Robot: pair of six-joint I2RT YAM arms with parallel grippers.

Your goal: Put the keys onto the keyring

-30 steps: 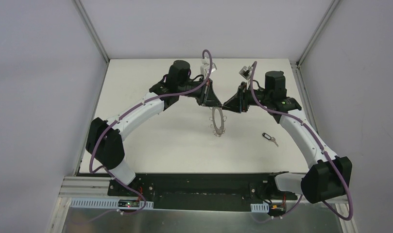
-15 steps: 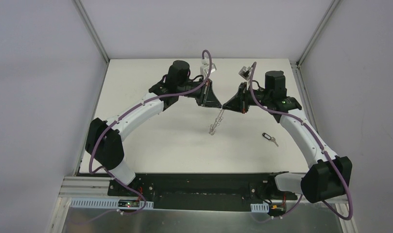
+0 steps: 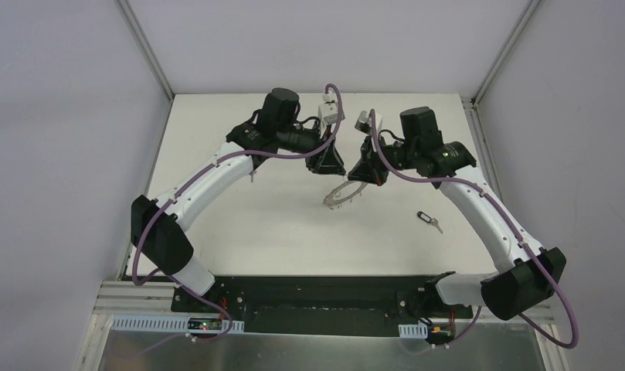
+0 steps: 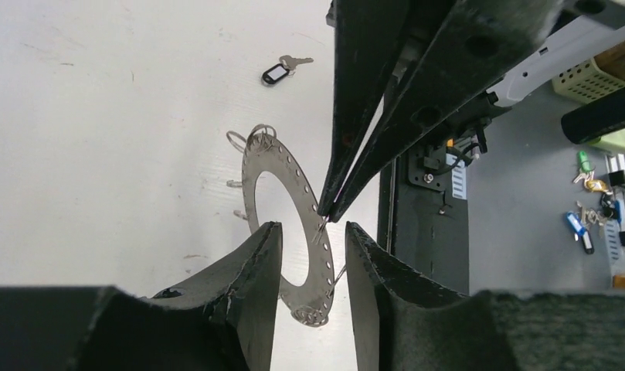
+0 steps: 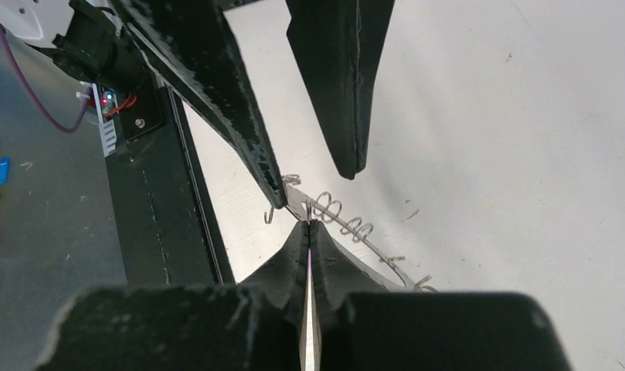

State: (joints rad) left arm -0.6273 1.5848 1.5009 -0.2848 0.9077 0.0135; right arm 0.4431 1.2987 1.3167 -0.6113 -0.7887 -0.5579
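The keyring [image 3: 341, 195], a flat grey ring with small wire loops on its rim, hangs tilted above the table's middle. My right gripper [image 3: 361, 175] is shut on one wire loop at its rim; in the right wrist view the gripper [image 5: 309, 224] pinches that loop, and the keyring [image 5: 375, 251] shows edge-on. My left gripper [image 3: 327, 165] is open; in the left wrist view the gripper [image 4: 313, 228] straddles the keyring [image 4: 296, 189] without touching it. A black-headed key [image 3: 427, 220] lies on the table to the right, also in the left wrist view [image 4: 276, 73]. No blue key shows on the table.
The white table [image 3: 239, 224] is walled by grey panels with aluminium posts at the back corners. A black base rail [image 3: 317, 297] runs along the near edge. Both arms meet above the table's middle, fingertips close together.
The right gripper closed on the keyring's loop, then the left gripper opened and let go. The ring swung from hanging face-on to tilted, and the right arm shifted left.
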